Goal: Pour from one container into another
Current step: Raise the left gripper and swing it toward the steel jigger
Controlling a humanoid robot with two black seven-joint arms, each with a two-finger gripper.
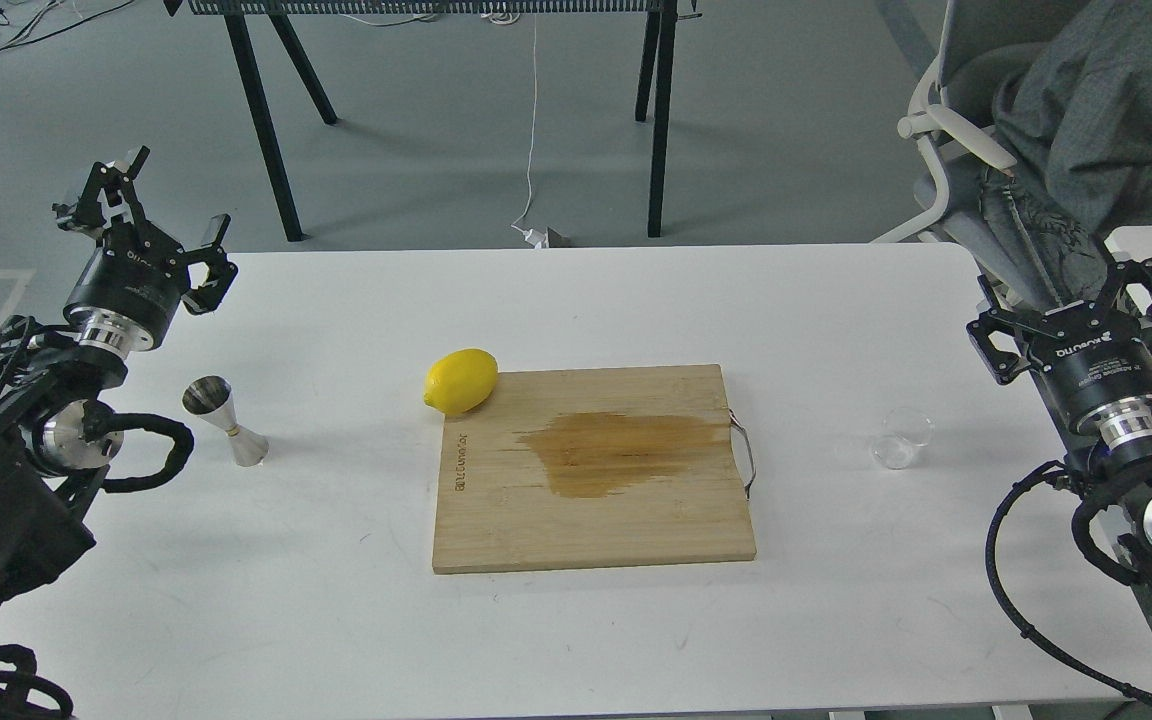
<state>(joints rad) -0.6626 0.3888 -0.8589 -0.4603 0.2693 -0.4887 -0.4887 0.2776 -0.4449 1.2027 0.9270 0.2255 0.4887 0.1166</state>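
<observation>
The small clear cup (902, 438) stands on the white table (586, 620) at the right, a little left of my right arm. The shiny steel jigger (225, 420) stands upright at the left side of the table. My left gripper (146, 205) hovers open above the table's far left corner, behind and above the jigger, holding nothing. My right gripper (1076, 310) is open and empty at the table's right edge, up and to the right of the cup.
A wooden cutting board (591, 520) with a dark wet stain lies in the middle, a wire handle on its right side. A yellow lemon (461, 381) rests at the board's far left corner. A chair (946, 130) with grey cloth stands at the back right.
</observation>
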